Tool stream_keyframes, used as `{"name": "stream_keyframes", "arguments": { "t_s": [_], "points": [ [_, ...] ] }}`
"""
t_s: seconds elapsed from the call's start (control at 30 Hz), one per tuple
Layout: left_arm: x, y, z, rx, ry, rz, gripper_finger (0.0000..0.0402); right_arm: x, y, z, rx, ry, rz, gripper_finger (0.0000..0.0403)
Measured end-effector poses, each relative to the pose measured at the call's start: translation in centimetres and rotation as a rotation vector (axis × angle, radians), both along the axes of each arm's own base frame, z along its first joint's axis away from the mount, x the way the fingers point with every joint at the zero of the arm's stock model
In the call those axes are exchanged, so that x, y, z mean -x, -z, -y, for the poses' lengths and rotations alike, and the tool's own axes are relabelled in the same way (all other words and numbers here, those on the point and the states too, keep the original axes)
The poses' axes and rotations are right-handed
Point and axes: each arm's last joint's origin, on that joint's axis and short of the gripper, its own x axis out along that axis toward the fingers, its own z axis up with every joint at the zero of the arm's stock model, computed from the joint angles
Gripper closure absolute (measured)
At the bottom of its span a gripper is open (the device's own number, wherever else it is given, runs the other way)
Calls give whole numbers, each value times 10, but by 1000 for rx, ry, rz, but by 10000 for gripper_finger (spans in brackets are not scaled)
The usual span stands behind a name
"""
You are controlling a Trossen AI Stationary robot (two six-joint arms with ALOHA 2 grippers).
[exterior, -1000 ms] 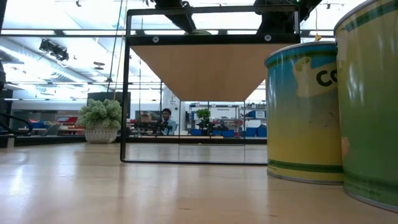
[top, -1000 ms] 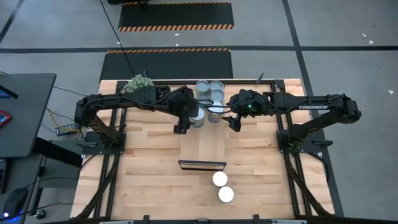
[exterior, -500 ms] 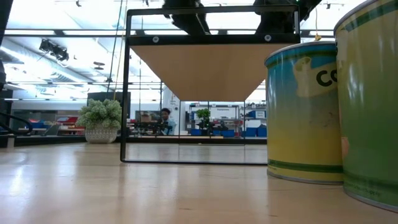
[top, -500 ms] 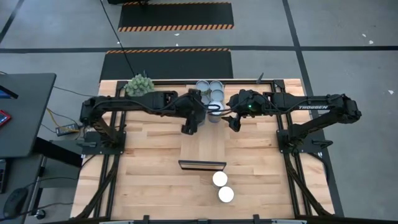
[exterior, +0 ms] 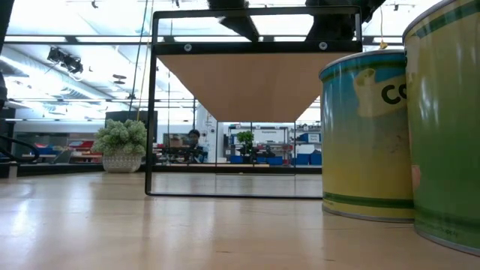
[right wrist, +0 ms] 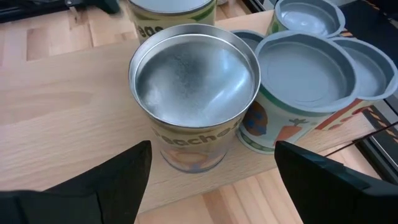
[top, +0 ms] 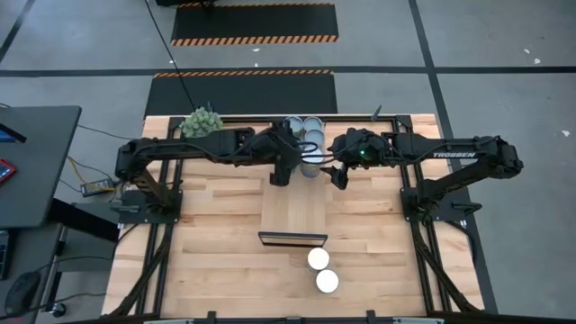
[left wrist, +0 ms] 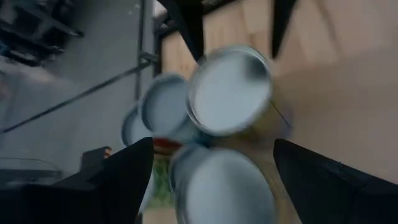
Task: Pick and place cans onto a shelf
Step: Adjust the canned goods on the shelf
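Observation:
The shelf, a light-wood plank on a black frame, runs down the table's middle. Several blue-grey-topped cans stand grouped at its far end. Two white-topped cans stand on the table near the shelf's dark front edge. My left gripper is open above the shelf beside the group, with the nearest can low between its fingers; the blur hides whether they touch. My right gripper is open, just short of an upright can, its fingers apart from it.
A green plant ball sits at the table's far left corner. In the low view the two white-topped cans stand close at the right, and the shelf board hangs above the tabletop on its frame. Bare tabletop lies left and right of the shelf.
My left gripper has gone toward the table's right edge, over the shelf and up to the group of cans, and its wrist has turned on the way. Its fingers stay as wide apart as before. The cans have kept still.

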Motion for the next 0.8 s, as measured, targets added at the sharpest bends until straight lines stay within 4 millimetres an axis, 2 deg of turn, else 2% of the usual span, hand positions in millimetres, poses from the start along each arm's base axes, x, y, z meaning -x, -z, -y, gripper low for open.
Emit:
{"name": "stream_keyframes", "arguments": {
  "t_s": [0.17,0.33,0.5,0.8],
  "points": [
    [19,-10,-6,74,50,-56,65,0,0,0,-8,7,4,55],
    [28,-3,-21,92,81,-164,65,0,0,0,-8,7,4,55],
    [27,6,-28,58,106,-185,65,0,-1,0,-8,7,6,55],
    [20,5,-29,49,90,-128,65,0,-1,0,-8,7,13,55]
  ]
}}
